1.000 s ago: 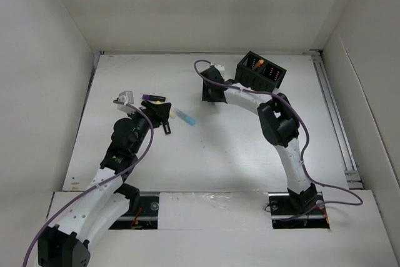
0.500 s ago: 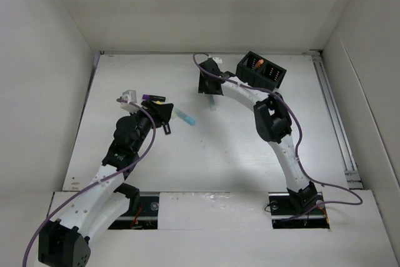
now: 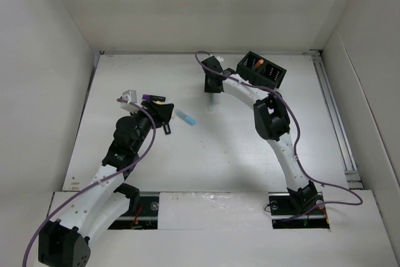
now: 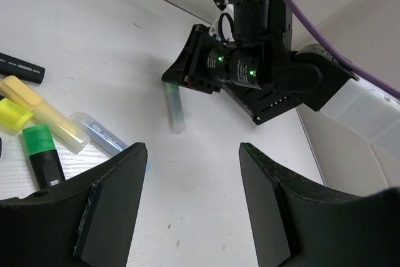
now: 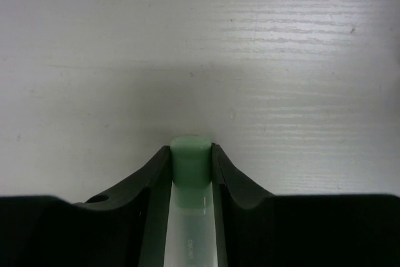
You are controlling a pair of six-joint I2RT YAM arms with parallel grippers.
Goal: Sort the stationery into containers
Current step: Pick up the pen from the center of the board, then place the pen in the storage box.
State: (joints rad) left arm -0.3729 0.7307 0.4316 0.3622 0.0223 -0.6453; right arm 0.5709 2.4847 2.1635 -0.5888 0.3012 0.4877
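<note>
My right gripper [image 3: 211,90] is shut on a pale green pen [image 5: 189,159], which points down at the table; the pen also shows in the left wrist view [image 4: 175,107]. The black organiser box [image 3: 261,70] stands just right of that gripper, with something orange in one compartment. My left gripper [image 4: 194,204] is open and empty above the table. To its left lie a blue pen [image 4: 103,134], a green highlighter [image 4: 42,161], two yellow highlighters [image 4: 37,114] and a black marker [image 4: 19,67]. The blue pen [image 3: 185,117] also shows in the top view.
A purple-and-black marker [image 3: 152,97] lies beside the left wrist. White walls enclose the table on the left, back and right. A rail [image 3: 334,117] runs along the right edge.
My right gripper has shifted a little toward the far side with the green pen in it, its wrist turning. The left arm has hardly moved.
</note>
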